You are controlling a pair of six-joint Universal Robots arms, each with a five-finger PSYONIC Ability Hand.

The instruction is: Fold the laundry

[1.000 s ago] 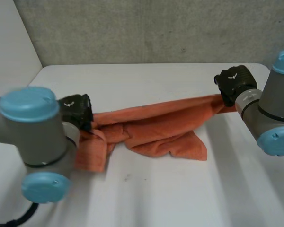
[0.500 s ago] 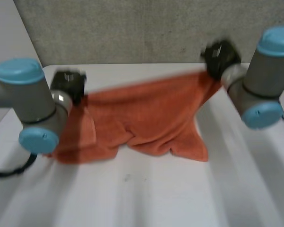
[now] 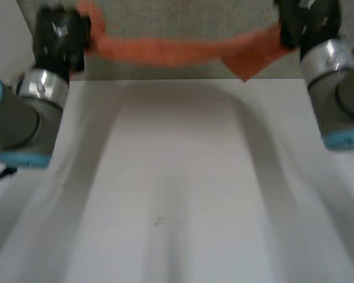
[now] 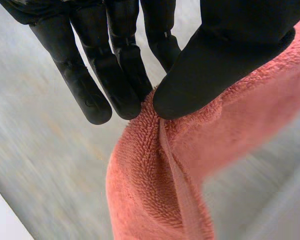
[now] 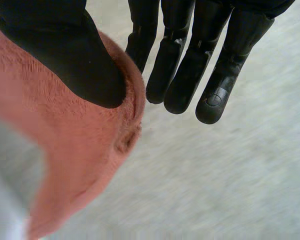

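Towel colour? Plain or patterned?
Plain orange towel, no pattern; it shows best in the left wrist view.

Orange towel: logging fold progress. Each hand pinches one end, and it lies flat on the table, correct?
No. In the head view the orange towel hangs stretched in the air between the left hand and right hand, off the table. Each hand does pinch an end.
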